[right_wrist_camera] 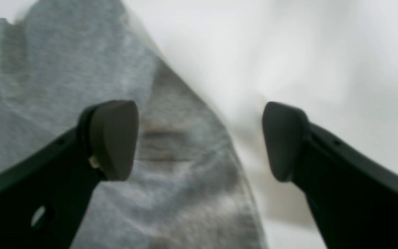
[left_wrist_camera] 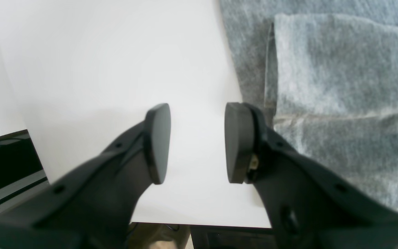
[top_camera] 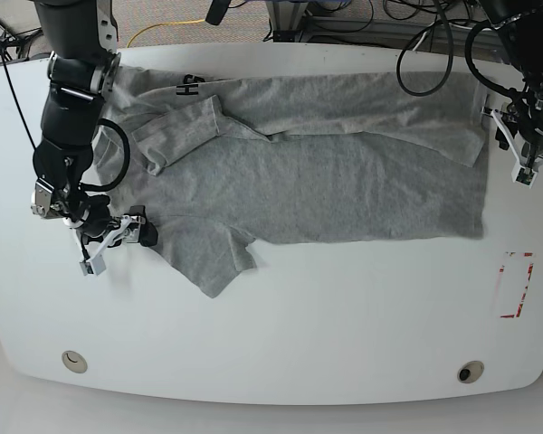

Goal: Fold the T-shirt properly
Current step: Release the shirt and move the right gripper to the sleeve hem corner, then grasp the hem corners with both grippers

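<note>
Both tools hung with jaws apart and empty, the right tool [right_wrist_camera: 199, 141] wide over the T-shirt [top_camera: 326, 172]'s sleeve, which it should pinch near the edge, the left tool [left_wrist_camera: 197, 143] narrower beside the hem on the counter [top_camera: 299, 334].

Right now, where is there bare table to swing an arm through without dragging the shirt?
The widest bare stretch of the table lies along the near side, below the T-shirt, as far as the red-marked rectangle. A narrower strip runs down the far right past the left gripper. It is crowded around the right gripper, which sits at the sleeve.
</note>
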Controlling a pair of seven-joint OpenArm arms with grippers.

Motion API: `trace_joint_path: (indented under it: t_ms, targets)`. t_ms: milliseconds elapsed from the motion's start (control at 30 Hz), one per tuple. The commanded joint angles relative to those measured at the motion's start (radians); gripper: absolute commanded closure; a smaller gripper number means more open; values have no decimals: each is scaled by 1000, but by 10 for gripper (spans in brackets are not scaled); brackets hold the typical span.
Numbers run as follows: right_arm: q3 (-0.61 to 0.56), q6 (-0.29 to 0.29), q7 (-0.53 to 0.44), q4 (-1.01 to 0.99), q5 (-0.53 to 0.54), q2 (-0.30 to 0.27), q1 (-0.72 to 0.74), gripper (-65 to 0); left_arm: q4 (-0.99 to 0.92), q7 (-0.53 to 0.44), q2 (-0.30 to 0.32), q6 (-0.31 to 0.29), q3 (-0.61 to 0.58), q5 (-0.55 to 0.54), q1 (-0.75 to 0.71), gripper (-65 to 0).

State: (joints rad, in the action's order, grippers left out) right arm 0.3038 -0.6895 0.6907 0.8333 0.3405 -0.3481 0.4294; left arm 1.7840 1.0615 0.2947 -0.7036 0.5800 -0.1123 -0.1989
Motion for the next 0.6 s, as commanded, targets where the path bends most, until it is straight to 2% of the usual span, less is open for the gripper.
trace_joint_path:
  t_ms: [0,200,267,433,500,567]
  targets:
    - [2,-9,11,11,-1,7,12,-514,14,-8,18,5,5,-2,11,-242]
    - [2,-9,40,27,-2,51,-4,-361,9,-8,18,5,5,0,62,-242]
    - [2,-9,44,62,-8,62,-14,-336,-6,-8,18,5,5,0,85,-242]
    - [2,-9,63,85,-10,70,-22,-320,-66,-7,18,5,5,0,177,-254]
    - [2,-9,63,85,-10,73,-22,-262,-92,-7,18,5,5,0,209,-314]
    - [2,-9,63,85,-11,70,-22,-147,-125,-7,18,5,5,-7,247,-406]
